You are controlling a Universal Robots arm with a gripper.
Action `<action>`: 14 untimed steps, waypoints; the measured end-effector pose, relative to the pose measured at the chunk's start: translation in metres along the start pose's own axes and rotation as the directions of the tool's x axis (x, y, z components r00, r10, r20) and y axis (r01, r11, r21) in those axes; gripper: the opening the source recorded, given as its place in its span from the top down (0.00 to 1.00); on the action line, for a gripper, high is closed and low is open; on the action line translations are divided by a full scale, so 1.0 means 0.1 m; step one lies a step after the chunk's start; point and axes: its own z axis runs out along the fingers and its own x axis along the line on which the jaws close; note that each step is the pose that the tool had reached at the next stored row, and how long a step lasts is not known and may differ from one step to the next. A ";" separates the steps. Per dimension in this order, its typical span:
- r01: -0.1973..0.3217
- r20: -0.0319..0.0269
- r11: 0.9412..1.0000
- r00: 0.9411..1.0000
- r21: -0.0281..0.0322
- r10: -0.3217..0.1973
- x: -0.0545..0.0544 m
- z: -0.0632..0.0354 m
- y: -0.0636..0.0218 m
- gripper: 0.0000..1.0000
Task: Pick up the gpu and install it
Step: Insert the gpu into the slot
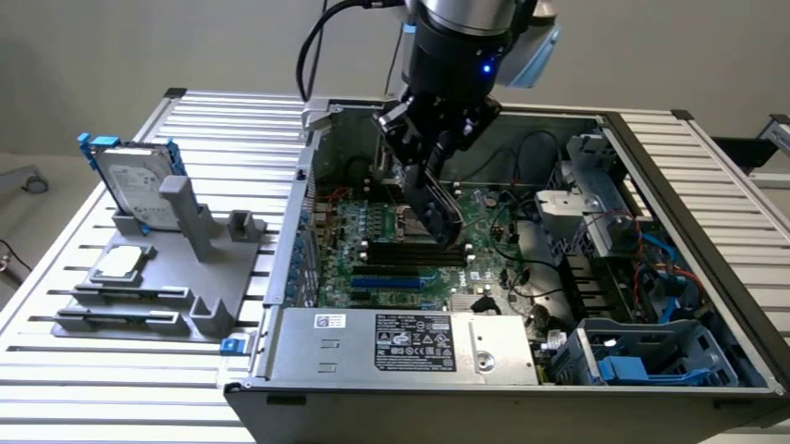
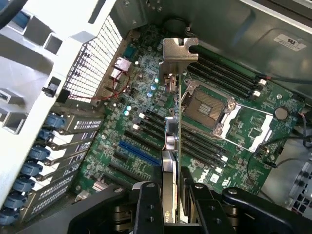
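Exterior view gives the whole layout: arm comes down from upper centre into the open PC case (image 1: 617,129), and the gripper (image 1: 423,171) is over the motherboard (image 1: 370,231), mid-frame. On the exterior view's left, outside the case, a grey fixture (image 1: 185,277) carries the hard drive (image 1: 129,180) with its blue frame, standing on edge, and a small silver chip (image 1: 120,264) lying flat in front of it. The power supply (image 1: 408,342) sits along the case's near edge. Wrist view adds the grip detail: the gripper (image 2: 171,204) is partly closed, with both black fingers (image 2: 148,212) clamped on the gpu (image 2: 171,146), one on each face. The card is seen edge-on, with its silver bracket (image 2: 179,51) at the far end, towards the case's rear wall. The card hangs over the black slots between the blue slot (image 2: 139,152) and the CPU socket (image 2: 207,107). In the exterior view the gpu (image 1: 435,211) reads only as a dark slab under the wrist, tilted. Its lower edge is hidden by its own body, so can't tell whether it touches a slot. The fingers cover the card's near end.
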 end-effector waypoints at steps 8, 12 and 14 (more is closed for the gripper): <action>0.146 -0.008 0.989 0.989 -0.007 -0.146 0.00 0.010 -0.001 0.73; 0.217 -0.016 0.976 0.976 -0.005 -0.217 0.00 0.014 -0.002 0.73; 0.252 -0.020 0.968 0.967 -0.004 -0.252 0.00 0.017 -0.002 0.73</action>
